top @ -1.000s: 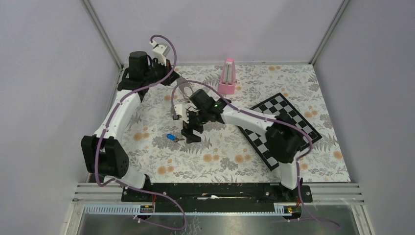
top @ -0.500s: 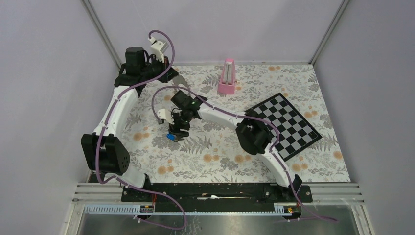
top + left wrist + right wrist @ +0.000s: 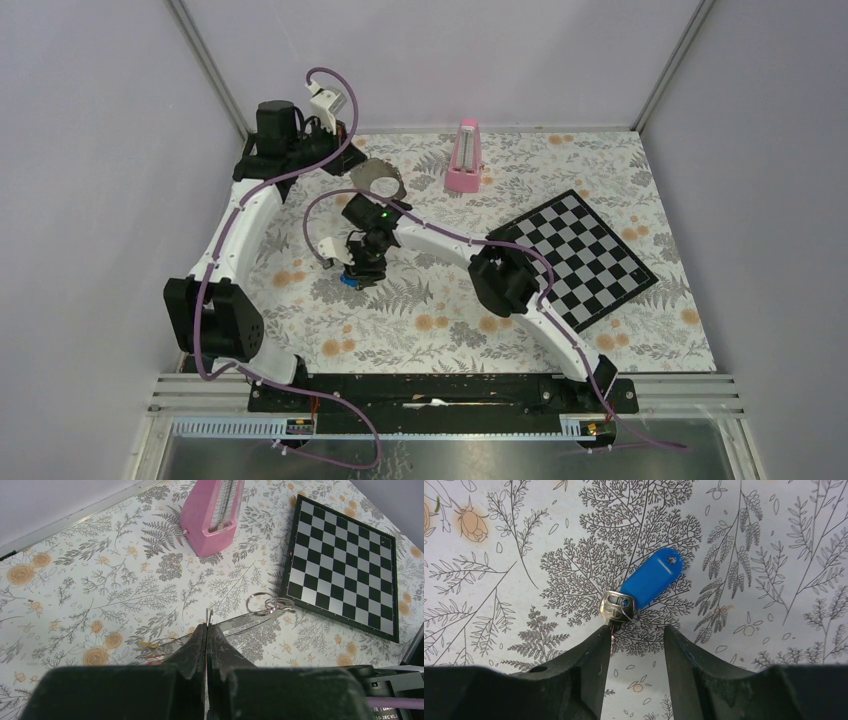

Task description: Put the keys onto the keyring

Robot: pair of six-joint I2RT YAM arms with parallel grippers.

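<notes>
A key with a blue plastic head [image 3: 651,577] and a silver bow [image 3: 616,607] lies flat on the floral cloth; from above only a blue speck [image 3: 346,281] shows. My right gripper [image 3: 636,632] hangs right over it, open. Its left finger [image 3: 591,655] touches the key's blade and the right finger stands clear. My left gripper [image 3: 208,626] is shut on a thin silver ring of the keyring [image 3: 267,604]. The glittery grey strap runs off to the right and shows from above as a loop [image 3: 379,178]. A small yellow bit [image 3: 145,643] hangs beside the left finger.
A pink metronome-like block [image 3: 465,155] stands at the back, also in the left wrist view [image 3: 212,510]. A black-and-white chequered board [image 3: 585,255] lies on the right, partly under the right arm's elbow [image 3: 500,280]. Grey walls close the back and sides.
The right gripper has swung left and come down over the blue key, and its jaws have narrowed. The left gripper stays shut, and the keyring strap has shifted slightly at the back.
</notes>
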